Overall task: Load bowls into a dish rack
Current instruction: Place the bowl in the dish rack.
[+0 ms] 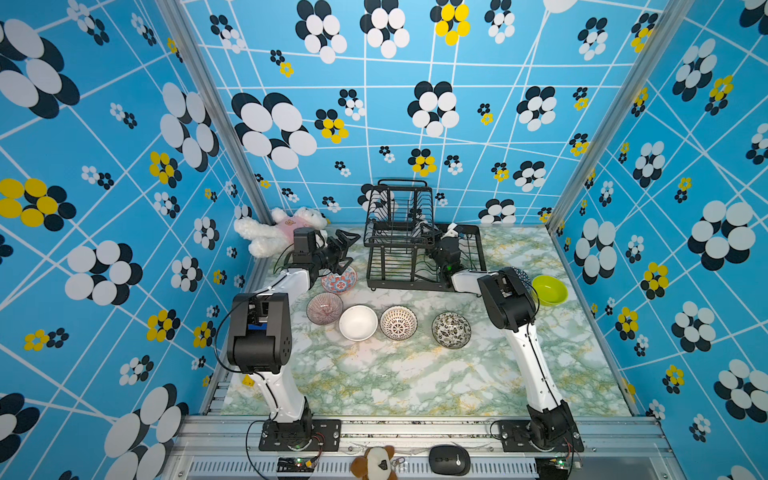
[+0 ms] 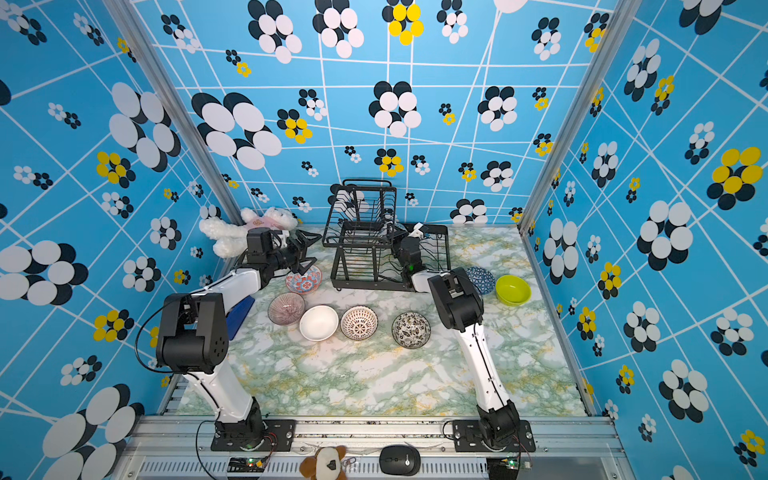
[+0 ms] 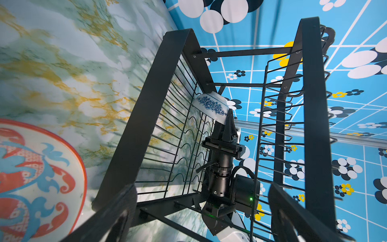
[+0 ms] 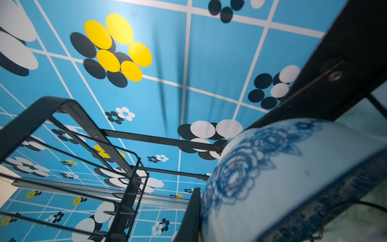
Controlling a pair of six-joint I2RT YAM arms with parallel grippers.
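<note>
Blue-and-white floral bowl [image 3: 211, 104] is held on edge by the closed right gripper [image 3: 228, 117] inside the black wire dish rack [image 1: 405, 286] at the back edge of the marbled worktop [image 1: 415, 374], none yet seen seated, while seven bowls [image 1: 358, 322] are left outside, the wide-open, empty left gripper [image 1: 347, 250] poised near the red-and-blue floral bowl [image 1: 340, 283].

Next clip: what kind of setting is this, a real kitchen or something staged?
Looks like a staged robot test booth, not a kitchen: blue flower-print walls on an aluminium frame, two arms bolted to a front rail, and a dish rack on a marble-look tabletop.
</note>
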